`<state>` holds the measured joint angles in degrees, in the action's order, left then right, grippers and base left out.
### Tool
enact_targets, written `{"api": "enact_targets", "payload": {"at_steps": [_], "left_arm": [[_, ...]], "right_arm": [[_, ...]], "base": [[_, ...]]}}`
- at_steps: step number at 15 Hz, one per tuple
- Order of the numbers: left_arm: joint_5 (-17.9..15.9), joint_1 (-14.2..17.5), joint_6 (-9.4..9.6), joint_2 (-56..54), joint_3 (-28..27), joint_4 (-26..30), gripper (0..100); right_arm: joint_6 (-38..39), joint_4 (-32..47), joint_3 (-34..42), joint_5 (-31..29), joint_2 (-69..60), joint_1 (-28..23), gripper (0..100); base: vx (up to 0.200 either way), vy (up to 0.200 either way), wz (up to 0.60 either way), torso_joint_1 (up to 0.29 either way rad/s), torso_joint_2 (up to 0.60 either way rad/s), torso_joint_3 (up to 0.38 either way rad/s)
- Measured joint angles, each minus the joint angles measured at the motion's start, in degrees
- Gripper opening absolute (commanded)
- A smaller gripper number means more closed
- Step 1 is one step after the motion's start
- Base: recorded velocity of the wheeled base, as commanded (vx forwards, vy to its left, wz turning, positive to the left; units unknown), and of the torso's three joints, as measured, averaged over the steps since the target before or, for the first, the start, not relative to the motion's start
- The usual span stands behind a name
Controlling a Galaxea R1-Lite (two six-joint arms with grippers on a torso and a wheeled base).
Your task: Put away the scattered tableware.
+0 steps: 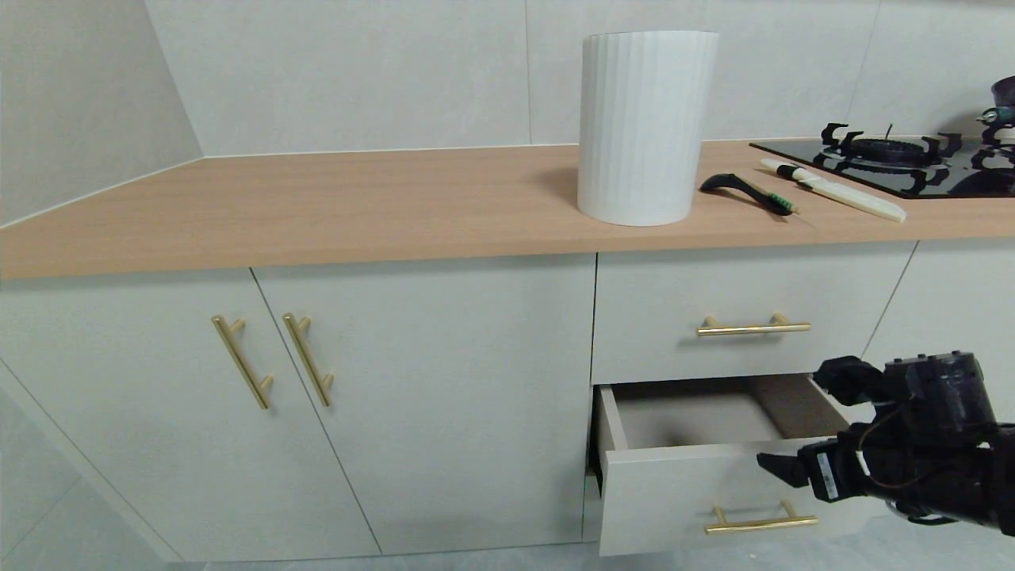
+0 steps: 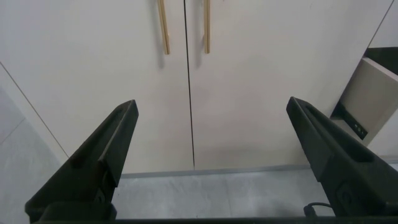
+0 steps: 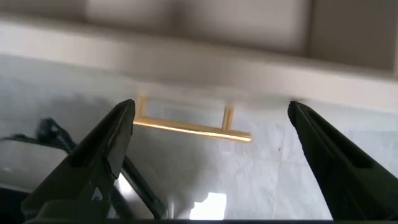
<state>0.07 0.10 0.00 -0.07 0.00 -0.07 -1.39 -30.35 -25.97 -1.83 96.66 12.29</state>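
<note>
hovering jaws apart beside the open drawer (image 1: 682, 476), right gripper (image 1: 795, 418) sits well below the knife (image 1: 833, 189).

Warm wood-grain brown on the worktop (image 1: 357, 206). Plain white with fine vertical ribs on the canister (image 1: 644, 127). Black with a green tip on the peeler (image 1: 749, 193); cream with a dark band near one end on the knife (image 1: 836, 190). Glossy black on the hob (image 1: 872, 179). Pale grey-beige on the doors (image 1: 428, 396) and drawer (image 1: 674, 492), brass-gold on the handles (image 1: 242, 361). Light grey on the wall tiles (image 1: 357, 71). Matt black on the left gripper (image 2: 211, 146) and right gripper (image 1: 801, 422).
</note>
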Motion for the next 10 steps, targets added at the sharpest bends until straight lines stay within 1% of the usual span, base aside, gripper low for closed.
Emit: {"api": "enact_targets", "payload": {"at_steps": [2,4,7,10], "left_arm": [[-0.02,0.00,0.00,0.00,0.00,0.00,100],[0.00,0.00,0.00,0.00,0.00,0.00,100],[0.00,0.00,0.00,0.00,-0.02,0.00,100],[0.00,0.00,0.00,0.00,-0.02,0.00,100]], "right_arm": [[0.16,6.27,-6.34,1.07,-1.68,0.00,100],[0.30,8.30,-10.52,1.65,-0.61,0.00,100],[1.28,7.03,-12.35,1.65,3.95,0.68,100],[5.85,1.23,-12.86,0.06,10.51,2.95,100]], "base": [[0.000,0.000,0.00,0.000,0.00,0.000],[0.000,0.000,0.00,0.000,0.00,0.000],[0.000,0.000,0.00,0.000,0.00,0.000],[0.000,0.000,0.00,0.000,0.00,0.000]]}}
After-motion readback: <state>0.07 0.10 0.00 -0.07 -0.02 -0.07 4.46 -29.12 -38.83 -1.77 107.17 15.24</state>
